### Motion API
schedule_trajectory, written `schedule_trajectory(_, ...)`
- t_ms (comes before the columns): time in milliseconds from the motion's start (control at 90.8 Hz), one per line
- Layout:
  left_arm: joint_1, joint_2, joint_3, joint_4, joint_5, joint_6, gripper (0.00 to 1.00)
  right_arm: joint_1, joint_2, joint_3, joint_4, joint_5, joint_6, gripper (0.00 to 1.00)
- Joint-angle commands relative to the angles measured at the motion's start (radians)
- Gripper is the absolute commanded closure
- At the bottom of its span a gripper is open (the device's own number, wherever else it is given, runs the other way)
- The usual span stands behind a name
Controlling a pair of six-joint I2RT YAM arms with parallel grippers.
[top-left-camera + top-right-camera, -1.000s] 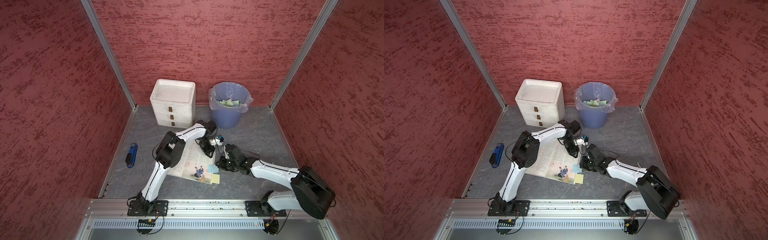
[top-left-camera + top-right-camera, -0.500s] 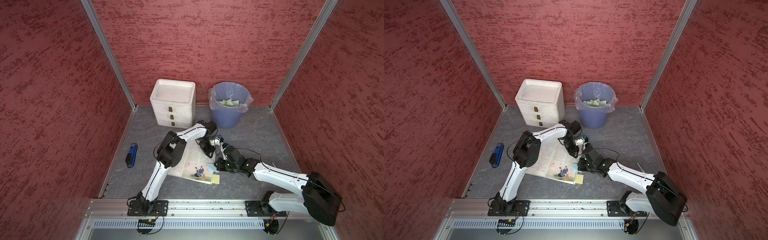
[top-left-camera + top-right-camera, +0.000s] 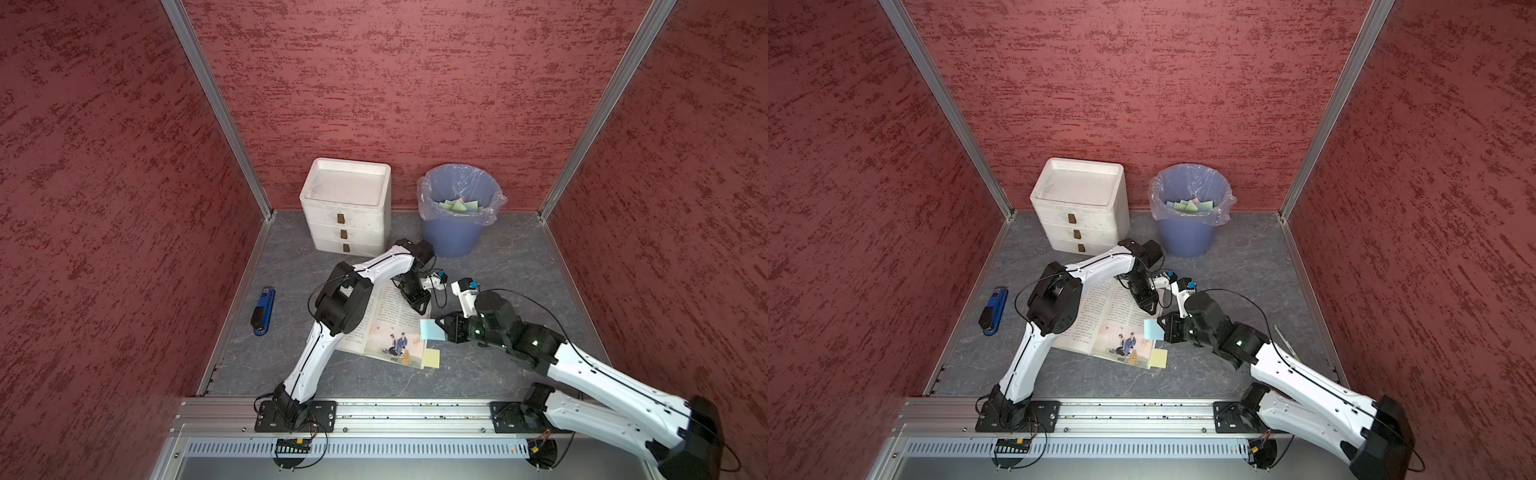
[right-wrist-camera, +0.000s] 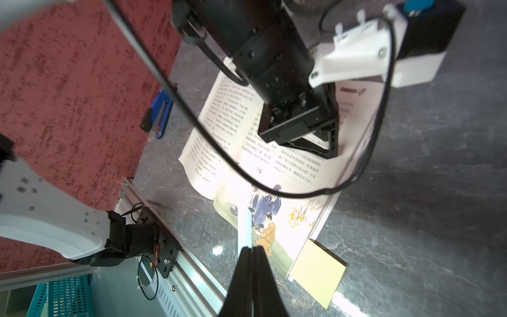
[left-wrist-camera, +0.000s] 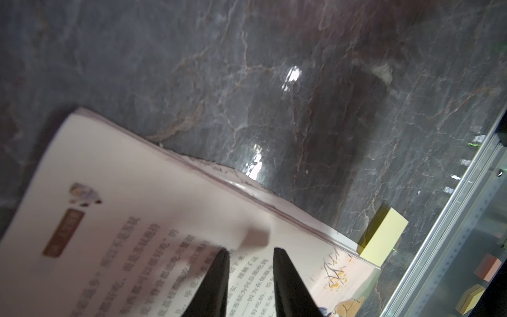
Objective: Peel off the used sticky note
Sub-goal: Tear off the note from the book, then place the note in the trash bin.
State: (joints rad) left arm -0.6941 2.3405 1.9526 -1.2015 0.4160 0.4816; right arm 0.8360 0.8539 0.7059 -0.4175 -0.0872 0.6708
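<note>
An open picture book lies flat on the grey marbled tabletop, roughly in the middle between the two arms. The right gripper reaches in from the right at the book's right edge, its jaws pressed together on a pale blue sticky note. In the right wrist view that note shows edge-on, standing out from the fingertips over the illustrated page. It is held well clear of the paper. The left gripper comes down on the far part of the right-hand page. Its two fingers are narrowly spread with nothing between them, and their tips rest on the printed text. A yellow sticky note juts out past the book's near right corner and lies on the tabletop, as both top views show. Against the far wall stands a blue bin with a plastic liner and several coloured notes inside it. A white three-drawer unit stands just to its left. A blue stapler lies well apart from the book, near the left wall.
</note>
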Motion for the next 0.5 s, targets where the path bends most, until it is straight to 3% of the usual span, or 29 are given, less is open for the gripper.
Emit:
schedule_trajectory(0,0.037,-0.033,0.055,-0.036,0.064,-0.013,0.70,0.005,-0.074,0.130,-0.174,0.153,-0.062,1.00)
schedule_trajectory(253,0.159,-0.230,0.026,-0.130,0.149,-0.008,0.64,-0.051,0.036,0.541,-0.353,0.384,-0.196,1.00)
schedule_trajectory(342,0.226,-0.323,-0.071,-0.133,0.155,0.008,0.62,-0.114,0.147,0.699,-0.387,0.444,-0.244,1.00)
schedule_trajectory(485,0.354,-0.474,-0.288,-0.102,0.134,0.051,0.58,-0.277,0.338,0.918,-0.375,0.388,-0.311,1.00)
